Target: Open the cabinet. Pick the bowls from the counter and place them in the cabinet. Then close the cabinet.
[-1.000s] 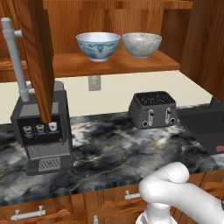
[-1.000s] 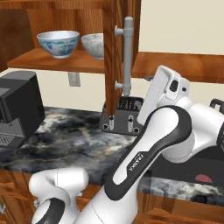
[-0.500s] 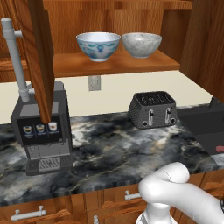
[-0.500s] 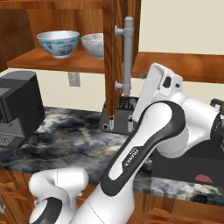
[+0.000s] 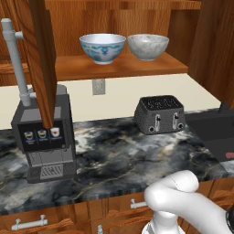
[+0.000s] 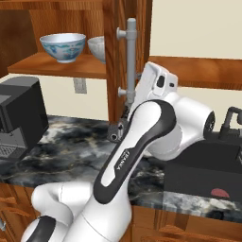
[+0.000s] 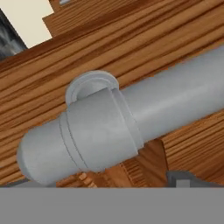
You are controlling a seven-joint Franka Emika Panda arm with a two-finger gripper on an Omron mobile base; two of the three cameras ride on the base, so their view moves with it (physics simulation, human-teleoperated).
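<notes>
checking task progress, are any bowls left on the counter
No, both bowls, the blue patterned bowl and the speckled bowl, sit on the cabinet shelf above the counter.

Bowls (image 5: 122, 47) side by side in cabinet (image 5: 119, 68) (above counter (image 5: 114, 160))

Close on a grey bar handle (image 7: 131, 118) of the cabinet door (image 7: 144, 39). The bar runs slantwise across the view, from a rounded end cap at lower left up toward the right edge. A thicker collar sits around the bar near the capped end; behind it, a round grey mounting post meets the reddish-brown wood. Wood grain runs roughly parallel to the bar, above and below it. A stepped panel edge shows at top. Upper left corner: a patch of cream wall (image 7: 26, 17) and a sliver of dark veined counter (image 7: 8, 39). One dark fingertip (image 7: 186, 178) rises at lower right, just below the bar; contact cannot be judged.
</notes>
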